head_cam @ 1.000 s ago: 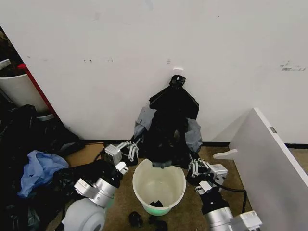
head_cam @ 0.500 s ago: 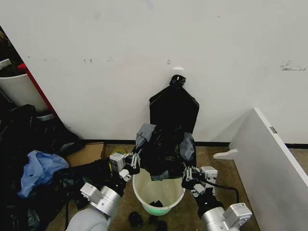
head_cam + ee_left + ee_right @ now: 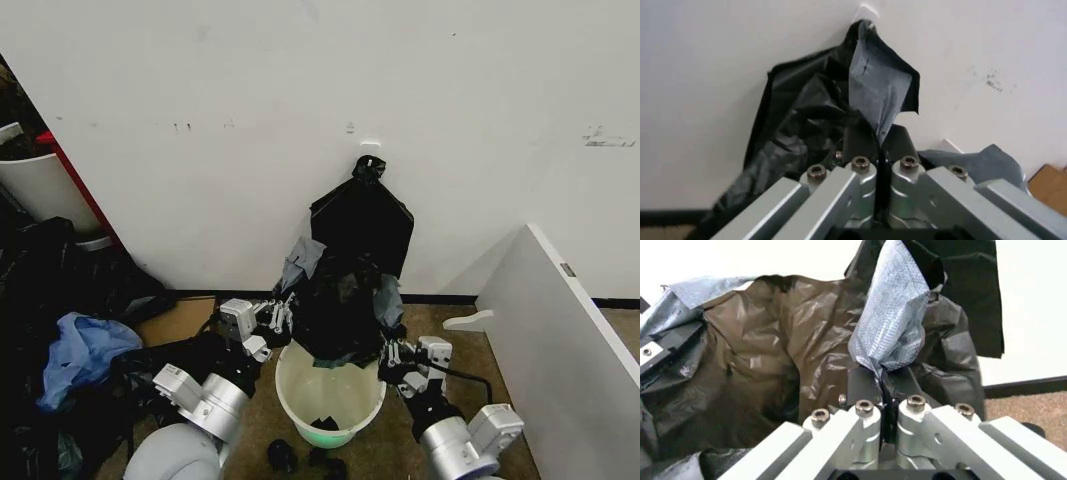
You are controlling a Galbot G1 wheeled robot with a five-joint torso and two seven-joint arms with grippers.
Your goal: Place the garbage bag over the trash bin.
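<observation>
Black, crinkly plastic of the garbage bag [image 3: 340, 310] hangs stretched between the two grippers at lower centre of the head view, directly above the trash bin [image 3: 331, 392]. Compared with a second ago the bag's lower hem has stayed at about the level of the far rim, and both arms have lowered slightly; the bag's mouth is judged close to engaging the rim but not yet over it. Left gripper [image 3: 280, 318] sits at the bag's left edge, its fingers [image 3: 863, 177] closed on a fold of film; right gripper [image 3: 396, 355] holds the right edge, fingers [image 3: 867, 422] likewise pinched on a greyish flap. Brown floor [image 3: 395, 445] carries the bin, with small dark scraps [image 3: 283, 456] in front. Behind stands a white wall [image 3: 450, 120] where a flat black bag bunch [image 3: 365, 215] hangs. Blue plastic [image 3: 85, 350] and dark bags lie at lower left; a white panel [image 3: 560, 330] leans at right.
</observation>
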